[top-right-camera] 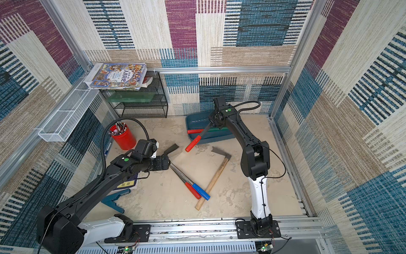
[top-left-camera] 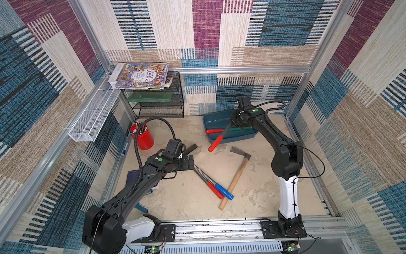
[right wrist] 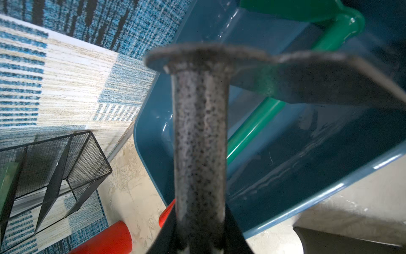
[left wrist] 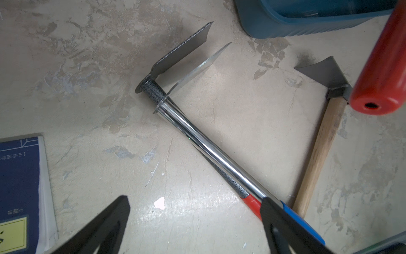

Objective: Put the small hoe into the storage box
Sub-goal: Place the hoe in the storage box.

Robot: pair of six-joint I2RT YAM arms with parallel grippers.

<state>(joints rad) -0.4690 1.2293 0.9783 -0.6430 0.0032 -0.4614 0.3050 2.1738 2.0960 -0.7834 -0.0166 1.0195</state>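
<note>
One small hoe, with a speckled grey shaft and a red grip, hung tilted over the storage box. Its blade end was above the box's interior, and its red grip stuck out past the box's near rim, clear of the table. Whether the blade touched anything inside could not be told. The right gripper was clamped on the shaft close to the blade. In the right wrist view the small hoe ran up between the two black fingers, with the teal storage box behind it.

Inside the box lay a green tool, its red grip at the box's end rim.

On the table off the box's near side lay three more hoes. A chrome-shafted, blue-gripped hoe and a speckled, red-gripped hoe lay side by side, touching. A wooden-handled hoe met their grips with its handle end, and its head was the part nearest the box. The left gripper hovered over the pair's shafts, fingers spread wide and holding nothing.

Farther from the box stood a red pen cup, and a black wire-mesh rack stood along the same wall as the box.
</note>
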